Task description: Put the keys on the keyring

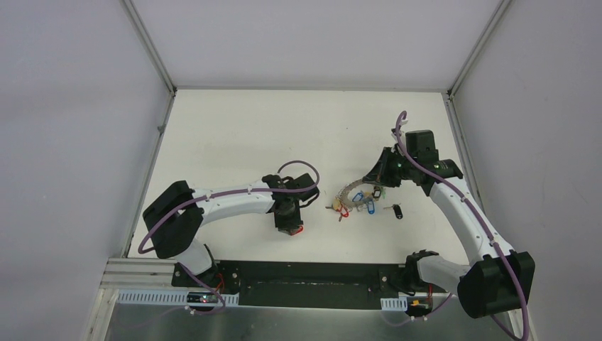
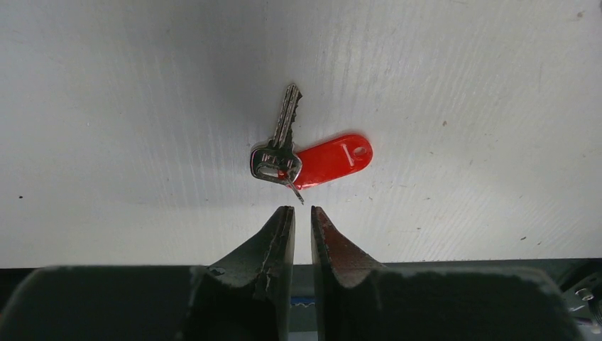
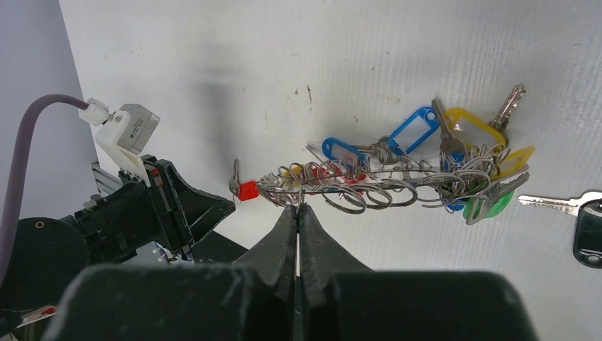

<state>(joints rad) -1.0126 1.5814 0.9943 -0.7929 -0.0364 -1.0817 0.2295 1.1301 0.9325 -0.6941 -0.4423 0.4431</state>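
The red-tagged key (image 2: 285,135) lies flat on the white table with its red tag (image 2: 332,159) to the right; the tag also shows in the top view (image 1: 297,229). My left gripper (image 2: 302,210) hovers just short of it, jaws a narrow gap apart with nothing between them. My right gripper (image 3: 298,206) is shut on the wire of the keyring (image 3: 383,183), which is fringed with blue, yellow, red and green tags and seen edge-on. The keyring (image 1: 353,197) sits mid-table. The black-headed key (image 3: 586,229) lies loose on the table right of the keyring (image 1: 397,210).
The left arm's wrist and gripper (image 3: 152,213) fill the left of the right wrist view, close to the keyring's end. A black base plate (image 1: 312,284) runs along the near edge. White walls enclose the table (image 1: 234,135) on three sides.
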